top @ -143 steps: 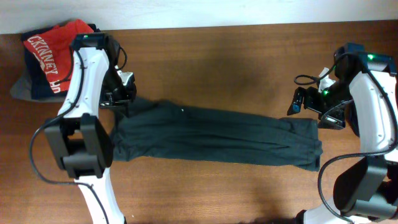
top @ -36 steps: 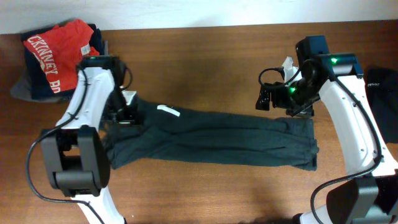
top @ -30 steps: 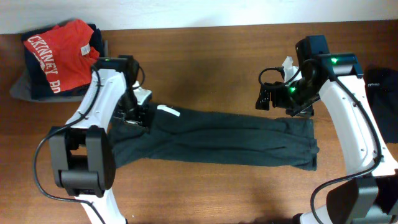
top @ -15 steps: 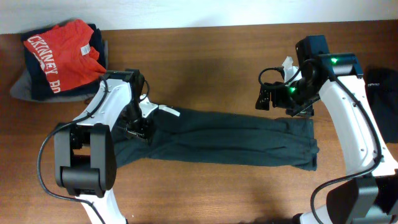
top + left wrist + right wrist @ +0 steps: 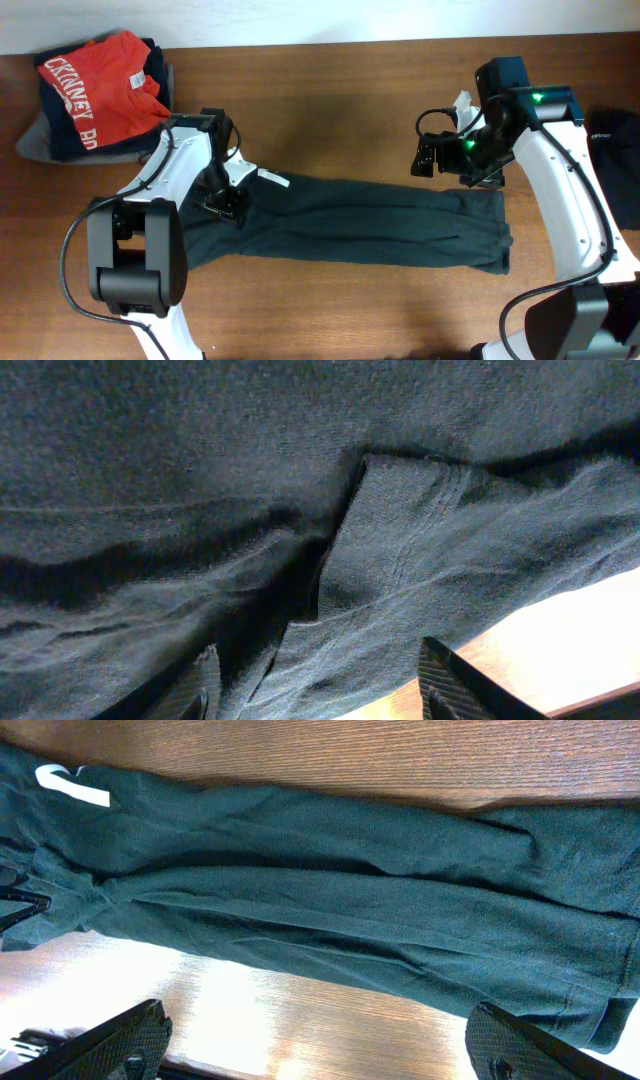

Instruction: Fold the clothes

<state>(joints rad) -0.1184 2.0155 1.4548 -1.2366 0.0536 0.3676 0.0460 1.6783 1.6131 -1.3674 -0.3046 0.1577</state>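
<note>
Table (image 5: 350,100) lies bare beyond the dark garment (image 5: 360,220); a shirt pile (image 5: 95,85) blocks one corner.

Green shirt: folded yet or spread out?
Partly folded: shirt lies as one long narrow strip across the table, layered lengthwise, not folded end to end.

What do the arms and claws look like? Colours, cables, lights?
The left arm and right arm: white shells, black joints and bases, a black cable looping beside each base. A green light glows on the right arm's upper joint. The left claw and right claw have black fingers.
</note>
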